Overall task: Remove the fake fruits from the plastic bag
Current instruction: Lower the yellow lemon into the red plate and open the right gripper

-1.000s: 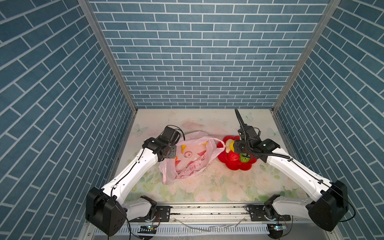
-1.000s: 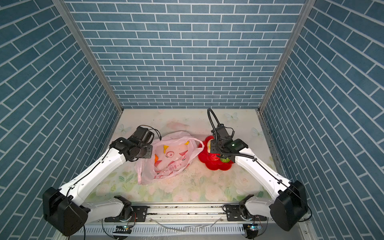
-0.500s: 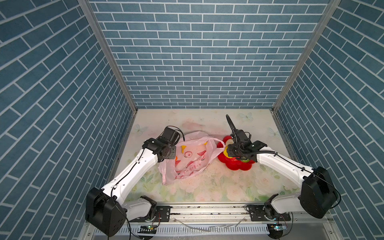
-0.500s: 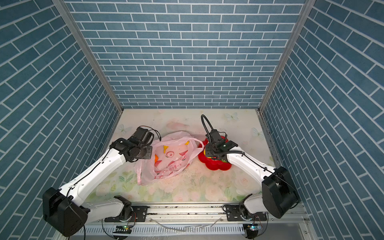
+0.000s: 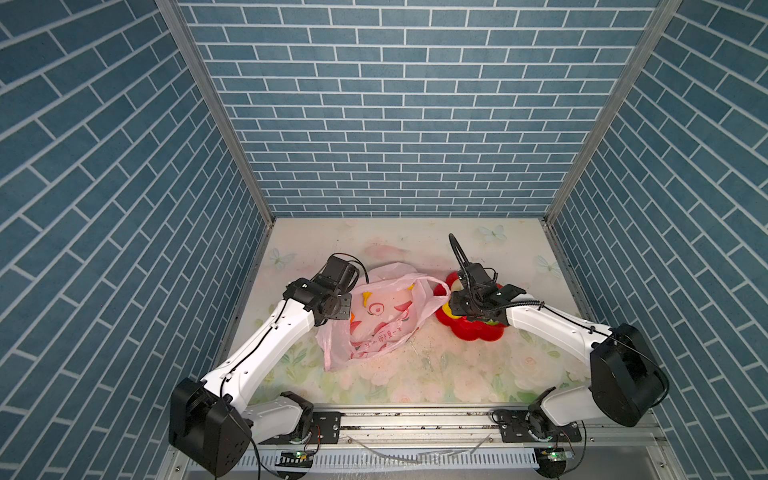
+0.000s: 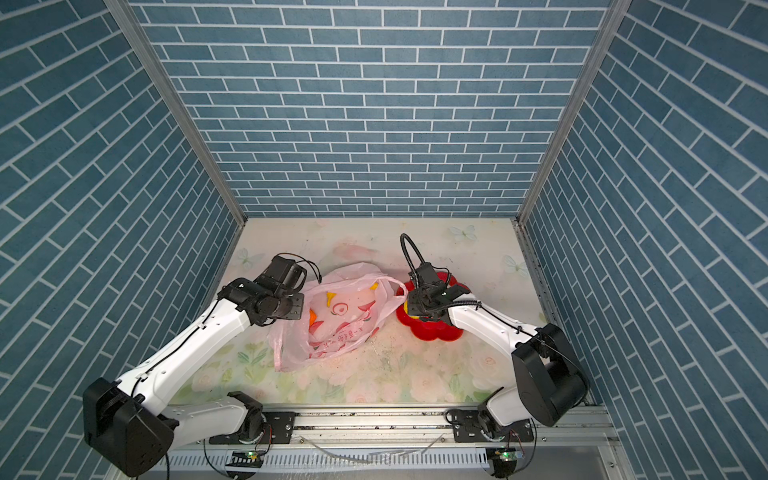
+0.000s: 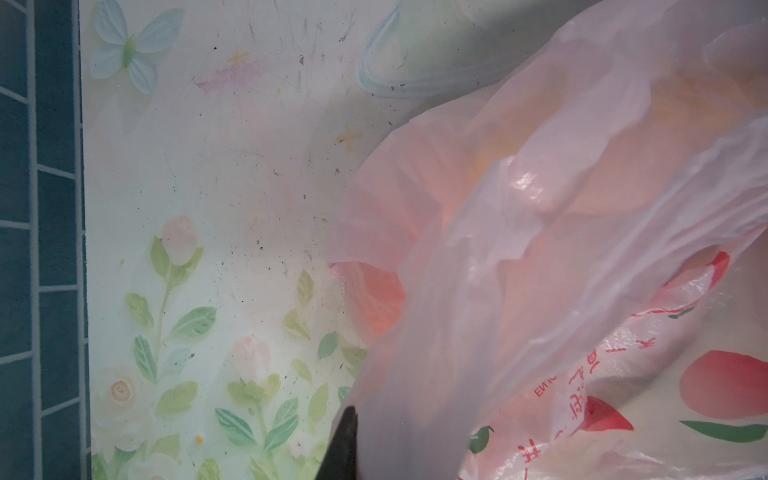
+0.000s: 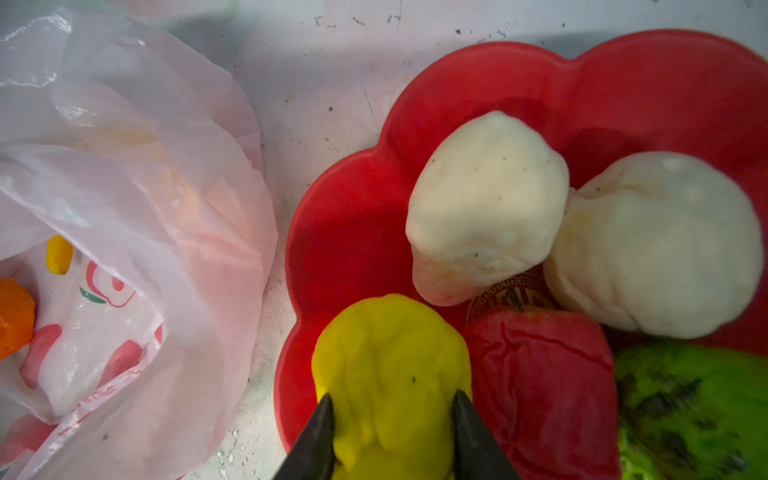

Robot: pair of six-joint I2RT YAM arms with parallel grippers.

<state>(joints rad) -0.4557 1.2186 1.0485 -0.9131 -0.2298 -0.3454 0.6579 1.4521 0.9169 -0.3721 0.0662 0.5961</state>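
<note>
Pale flowers and butterflies pattern the scuffed bench [image 5: 374, 241], which carries a pink plastic bag [image 5: 386, 316] left of centre and a red flower-shaped dish [image 5: 473, 330] just beside it on the right.

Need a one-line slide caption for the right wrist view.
Right gripper grips the yellow fruit at the red dish, beside two cream fruits; plastic bag alongside.
</note>
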